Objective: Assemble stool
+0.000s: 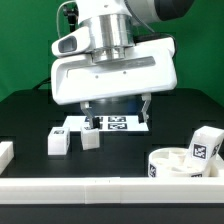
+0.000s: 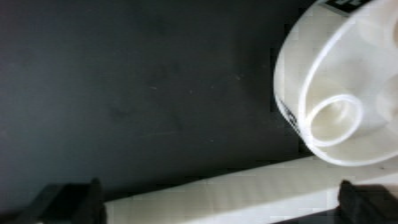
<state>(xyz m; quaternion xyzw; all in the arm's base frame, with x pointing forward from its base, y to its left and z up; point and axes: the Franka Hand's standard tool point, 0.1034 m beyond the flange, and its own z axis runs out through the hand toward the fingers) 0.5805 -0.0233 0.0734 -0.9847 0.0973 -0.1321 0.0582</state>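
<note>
The stool's round white seat [image 1: 178, 166] lies flat at the exterior view's front right, against the front rail. It shows in the wrist view as a thick disc [image 2: 347, 90] with a round socket. Two short white legs with tags are loose on the table. They stand at the left-centre, and a third leans in the seat. My gripper [image 1: 118, 113] [image 2: 217, 205] hangs above the table's front middle, near the front rail. It is open and holds nothing. Both dark fingertips [image 2: 71, 202] show wide apart.
The marker board [image 1: 112, 124] lies flat behind the gripper. A long white border rail [image 1: 100, 190] [image 2: 231, 195] runs along the front edge, and another rail piece [image 1: 5, 152] sits at the exterior view's left. The table is black.
</note>
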